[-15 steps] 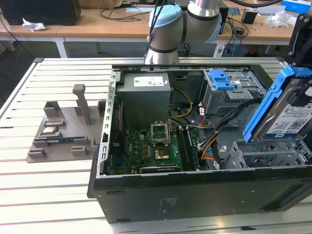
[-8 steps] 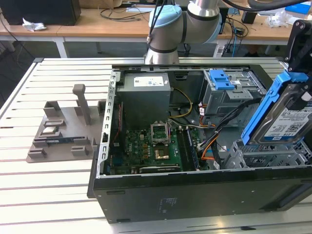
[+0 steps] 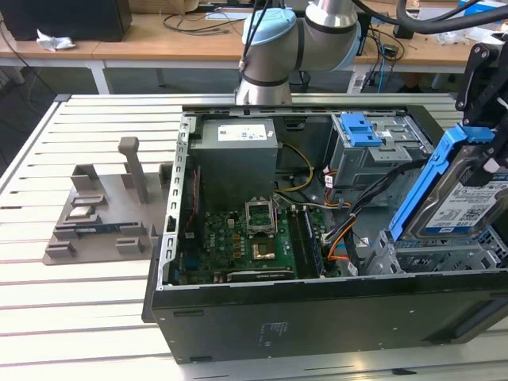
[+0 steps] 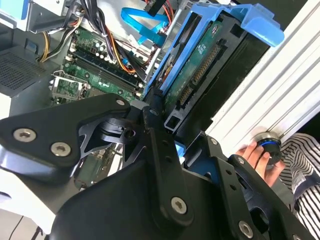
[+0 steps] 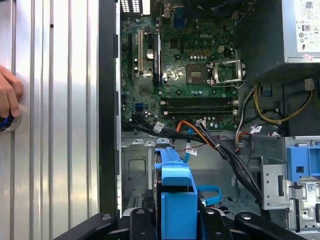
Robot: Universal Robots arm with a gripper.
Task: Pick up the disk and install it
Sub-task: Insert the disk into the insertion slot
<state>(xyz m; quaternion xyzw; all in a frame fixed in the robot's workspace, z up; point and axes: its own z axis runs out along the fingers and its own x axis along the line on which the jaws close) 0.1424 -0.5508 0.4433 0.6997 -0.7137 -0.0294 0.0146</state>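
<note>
Disk (image 3: 464,198), a flat silver drive with a white-and-blue label and blue plastic side rails, sits at the right edge of the exterior view, held on edge and tilted above the drive cage (image 3: 444,255) in the lower right corner of the open computer case (image 3: 317,309). It is not yet seated in the cage.

Handling judgement: the unit looks rigid and moderately heavy for its size, with smooth metal faces that would slip under a light grip. The exposed circuit board and connector along one face, seen in the second wrist view (image 4: 197,70), look fragile and should not take pressure. The blue rails and the metal edges appear to be the safe places to hold.

Gripper (image 4: 172,142): in the second wrist view its black fingers (image 4: 157,150) are closed on the near end of the disk, one on each side. In the first wrist view the blue rail (image 5: 176,192) rises between the fingers at the bottom centre of the frame.

Arm pose: the wrist enters from the upper right of the exterior view and points down toward the case; the arm base (image 3: 274,55) stands behind the case at top centre.

A person's hand (image 5: 9,97) rests on a round button at the left edge of the first wrist view.
</note>
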